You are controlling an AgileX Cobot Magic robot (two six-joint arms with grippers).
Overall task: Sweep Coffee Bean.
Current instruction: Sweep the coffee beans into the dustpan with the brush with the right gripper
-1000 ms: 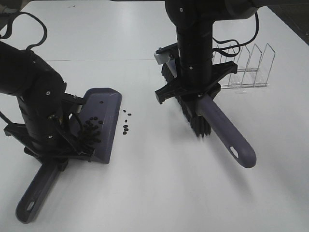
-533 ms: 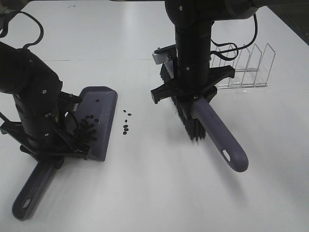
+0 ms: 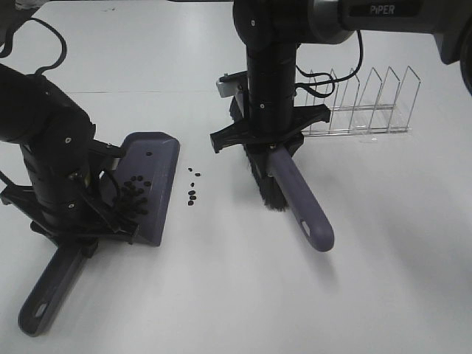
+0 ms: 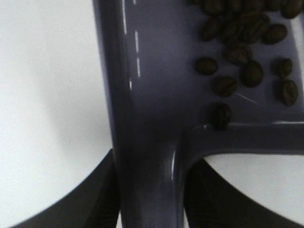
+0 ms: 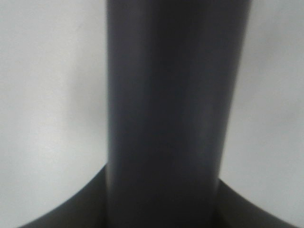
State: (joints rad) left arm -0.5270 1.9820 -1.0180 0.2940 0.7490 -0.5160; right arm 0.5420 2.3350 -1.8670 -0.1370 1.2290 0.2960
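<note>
My left fingers (image 4: 97, 204) clamped the dustpan (image 3: 161, 158) by its handle, lip low to the surface (image 3: 243, 295) and facing a few loose coffee beans (image 3: 192, 193), most others already inside; my right fingers (image 5: 71, 209), closed on the brush (image 3: 299, 203), held its bristles down beyond them, apparently poised to sweep them in.

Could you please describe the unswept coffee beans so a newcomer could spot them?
Start at the purple-grey dustpan, left on the white table. Just off its lip, toward the brush, lie a few dark beans on bare tabletop, unlike those inside the pan.
</note>
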